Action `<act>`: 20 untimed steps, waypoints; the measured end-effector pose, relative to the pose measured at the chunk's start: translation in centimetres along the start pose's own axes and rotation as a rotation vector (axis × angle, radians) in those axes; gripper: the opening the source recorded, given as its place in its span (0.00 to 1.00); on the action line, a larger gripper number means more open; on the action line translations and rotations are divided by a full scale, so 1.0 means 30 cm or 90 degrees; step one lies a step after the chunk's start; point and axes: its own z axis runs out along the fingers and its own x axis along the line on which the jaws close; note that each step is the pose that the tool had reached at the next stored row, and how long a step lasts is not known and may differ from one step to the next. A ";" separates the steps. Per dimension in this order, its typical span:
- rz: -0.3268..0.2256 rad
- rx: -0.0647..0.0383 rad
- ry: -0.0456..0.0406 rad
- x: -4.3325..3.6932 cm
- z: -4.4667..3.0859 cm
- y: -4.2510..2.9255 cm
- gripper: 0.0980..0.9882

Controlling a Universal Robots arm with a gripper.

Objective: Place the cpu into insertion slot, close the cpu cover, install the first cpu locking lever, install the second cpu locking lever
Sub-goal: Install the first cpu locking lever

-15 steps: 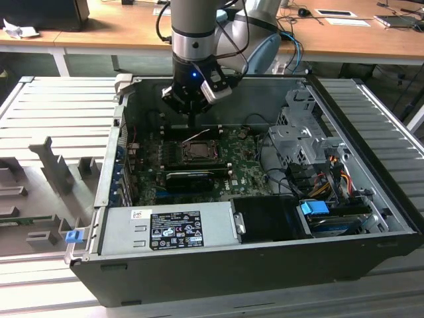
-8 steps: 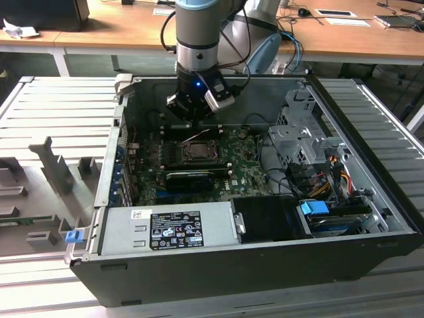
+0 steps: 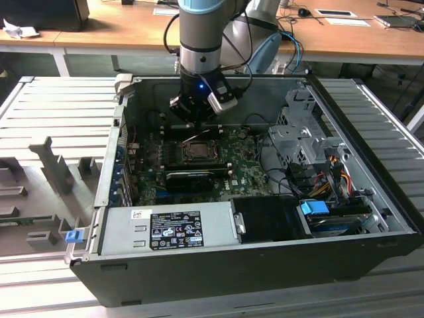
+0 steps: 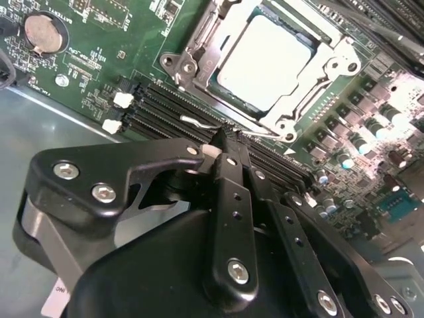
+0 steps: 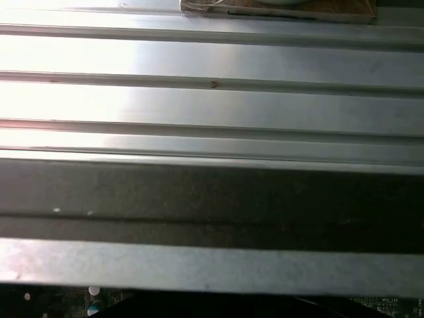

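The cpu [image 4: 265, 58], a pale silver square, lies in the insertion slot [image 3: 197, 152] in the middle of the green motherboard. The cpu cover [image 4: 329, 61] lies flat around it, its square opening framing the chip. A thin wire locking lever [image 4: 197, 122] runs along the socket edge nearest my fingers. My gripper [image 4: 222, 140] is shut with nothing between its fingers, and its tips are right at that lever beside the socket. In the exterior view the gripper [image 3: 192, 121] hangs low inside the case just behind the socket.
Black memory slots [image 4: 165, 106] and a coin battery [image 4: 45, 33] lie beside the socket. A long black card [image 3: 189, 179], the power supply [image 3: 169, 228], the drive cage [image 3: 301, 132] and loose cables [image 3: 331, 172] crowd the case. Ribbed metal tabletop [image 5: 212, 66] surrounds it.
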 end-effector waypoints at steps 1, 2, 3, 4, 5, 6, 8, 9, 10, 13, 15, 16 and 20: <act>0.000 0.000 0.0001 -0.002 0.002 0.000 0.01; 0.000 0.000 0.0001 -0.005 0.005 0.001 0.01; 0.000 0.000 0.0001 -0.008 0.008 0.001 0.01; 0.000 0.000 0.0001 -0.012 0.011 0.001 0.01; 0.000 0.000 0.0001 -0.017 0.014 0.001 0.01; -0.001 0.000 0.0002 -0.023 0.019 0.002 0.01; -0.002 0.000 0.0002 -0.032 0.027 0.003 0.01; -0.002 0.000 0.0002 -0.035 0.029 0.003 0.01; -0.002 0.000 0.0002 -0.039 0.032 0.003 0.01; -0.005 0.000 0.0003 -0.047 0.039 0.003 0.01; -0.008 0.000 0.0006 -0.052 0.042 0.002 0.01; -0.009 0.000 0.0007 -0.055 0.043 0.002 0.01; -0.009 0.000 0.0007 -0.062 0.046 -0.001 0.01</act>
